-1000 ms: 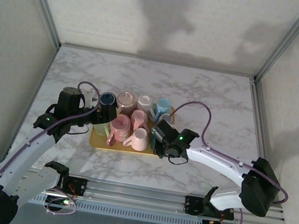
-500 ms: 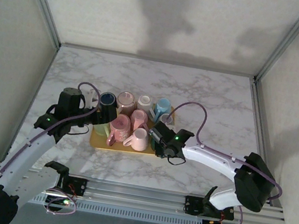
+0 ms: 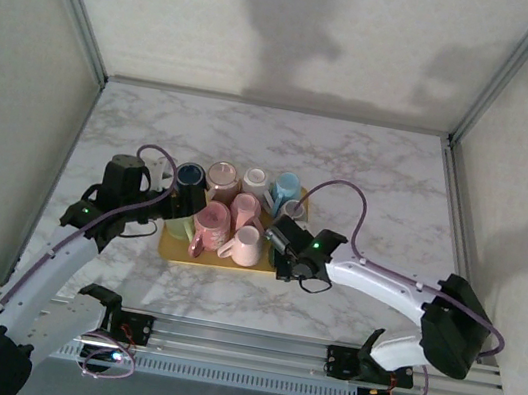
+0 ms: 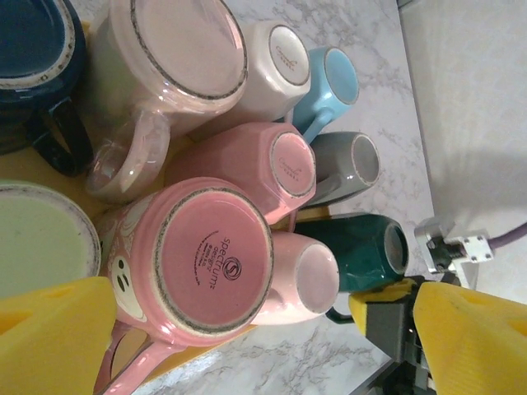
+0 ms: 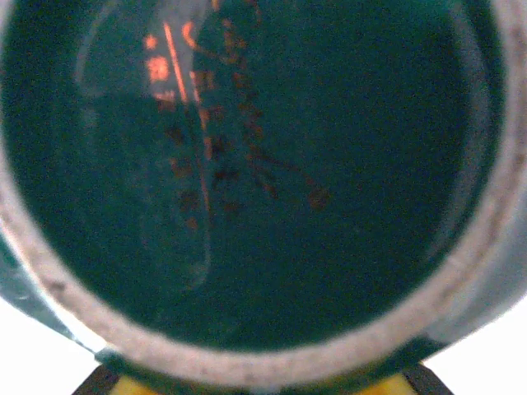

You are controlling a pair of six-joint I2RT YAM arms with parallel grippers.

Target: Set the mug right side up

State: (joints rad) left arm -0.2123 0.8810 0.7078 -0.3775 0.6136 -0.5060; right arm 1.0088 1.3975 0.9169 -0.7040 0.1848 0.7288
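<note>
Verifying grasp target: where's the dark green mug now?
Left wrist view, right side: green mug upside down beside the grey mug, right hand at its handle.

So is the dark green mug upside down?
Yes, upside down. The dark green mug has its flat bottom facing up, and the right wrist view shows that bottom close up, with a pale unglazed ring around it.

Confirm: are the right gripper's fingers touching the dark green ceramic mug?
Touching. The left wrist view shows one of the yellow-padded fingers of the right gripper pressed against the dark green ceramic mug, with no gap.
</note>
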